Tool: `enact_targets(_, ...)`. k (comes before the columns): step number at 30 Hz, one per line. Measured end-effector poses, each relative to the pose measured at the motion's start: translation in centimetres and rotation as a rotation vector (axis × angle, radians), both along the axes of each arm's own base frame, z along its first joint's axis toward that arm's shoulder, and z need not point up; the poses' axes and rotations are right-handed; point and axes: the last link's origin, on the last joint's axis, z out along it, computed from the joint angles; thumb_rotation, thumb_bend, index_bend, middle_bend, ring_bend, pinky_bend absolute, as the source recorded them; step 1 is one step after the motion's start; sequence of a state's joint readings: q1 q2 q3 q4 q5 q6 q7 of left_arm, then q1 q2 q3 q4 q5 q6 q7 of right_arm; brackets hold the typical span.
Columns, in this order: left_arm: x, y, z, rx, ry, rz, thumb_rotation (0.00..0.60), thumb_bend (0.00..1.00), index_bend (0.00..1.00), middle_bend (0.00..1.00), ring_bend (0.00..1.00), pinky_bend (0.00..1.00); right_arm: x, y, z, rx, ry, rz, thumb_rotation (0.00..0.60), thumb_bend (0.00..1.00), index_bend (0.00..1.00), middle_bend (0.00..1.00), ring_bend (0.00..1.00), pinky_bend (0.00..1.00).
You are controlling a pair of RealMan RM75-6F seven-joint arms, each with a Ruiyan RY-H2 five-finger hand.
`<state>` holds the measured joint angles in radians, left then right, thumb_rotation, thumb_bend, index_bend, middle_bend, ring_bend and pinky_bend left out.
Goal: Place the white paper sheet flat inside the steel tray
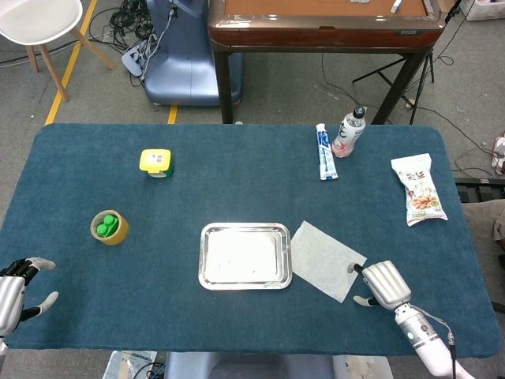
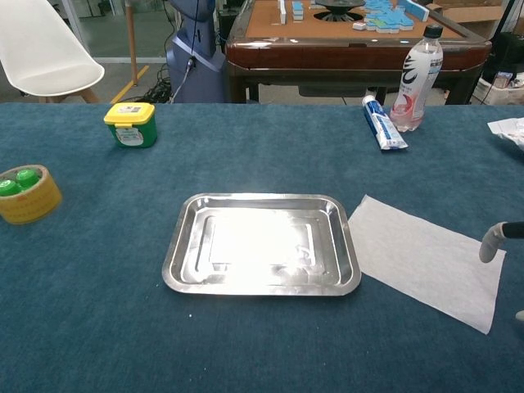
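Note:
The white paper sheet [image 1: 326, 259] [image 2: 426, 258] lies flat on the blue tabletop, just right of the steel tray [image 1: 207, 276] [image 2: 187, 220], which holds nothing. My right hand [image 1: 381, 285] is at the sheet's right corner near the table's front edge, fingers apart; in the chest view only a fingertip [image 2: 491, 242] shows at the sheet's right edge. It holds nothing. My left hand [image 1: 16, 290] hovers at the front left corner of the table, fingers spread and empty, far from tray and sheet.
A tape roll with a green toy block inside and a yellow-lidded green box [image 1: 156, 162] [image 2: 131, 124] sit on the left. At the back right stand a toothpaste tube [image 1: 324, 152] [image 2: 382, 123] and a bottle [image 1: 349, 132] [image 2: 415, 79]. A snack bag [image 1: 419, 189] lies far right.

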<state>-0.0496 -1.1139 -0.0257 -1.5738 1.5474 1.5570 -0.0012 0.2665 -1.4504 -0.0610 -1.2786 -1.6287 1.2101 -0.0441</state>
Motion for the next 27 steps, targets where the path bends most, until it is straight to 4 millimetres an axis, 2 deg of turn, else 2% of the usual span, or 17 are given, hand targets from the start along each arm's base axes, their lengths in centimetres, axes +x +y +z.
enact_targets(14, 0.1, -0.2, 0.7, 0.017, -0.010, -0.001, 0.600, 0.19, 0.39, 0.37, 0.29, 0.45, 0.0, -0.4, -1.6, 0.008, 0.020, 0.006, 0.600, 0.00, 0.38, 1.00, 1.00, 1.00)
enact_targets(27, 0.1, -0.3, 0.7, 0.014, -0.010, 0.001, 0.600, 0.19, 0.39, 0.37, 0.29, 0.45, 0.4, -1.0, -2.4, -0.015, -0.001, 0.008, 0.600, 0.00, 0.38, 1.00, 1.00, 1.00)
